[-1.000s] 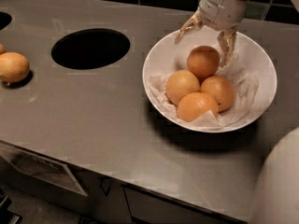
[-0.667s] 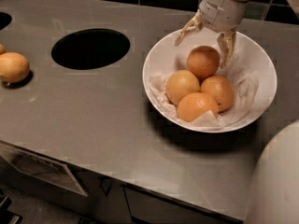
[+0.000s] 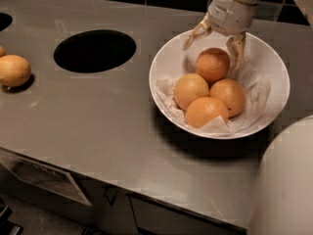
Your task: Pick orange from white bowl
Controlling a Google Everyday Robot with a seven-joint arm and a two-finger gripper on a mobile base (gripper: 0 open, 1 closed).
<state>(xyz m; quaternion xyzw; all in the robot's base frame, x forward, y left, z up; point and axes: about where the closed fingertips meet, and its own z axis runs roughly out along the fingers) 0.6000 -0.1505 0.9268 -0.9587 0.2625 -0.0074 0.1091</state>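
A white bowl (image 3: 166, 58) sits on the grey counter at the right and holds several oranges on crumpled white paper. The orange (image 3: 212, 65), darker than the others, lies at the back of the bowl. My gripper (image 3: 212, 54) reaches down from the top right and is open. Its fingers straddle this orange: the left finger (image 3: 191, 37) hangs over the bowl's back-left rim, apart from the fruit. The right finger (image 3: 237, 49) is close beside the orange's right side. Three paler oranges (image 3: 190, 90) lie in front of it.
A dark round hole (image 3: 94, 50) is cut in the counter left of the bowl. A loose orange fruit (image 3: 13, 70) lies at the far left. My white body (image 3: 286, 180) fills the lower right corner. The counter's front edge runs along the bottom, above cabinets.
Almost nothing has moved. The gripper stays open over the back orange. The oranges and the bowl have not shifted.
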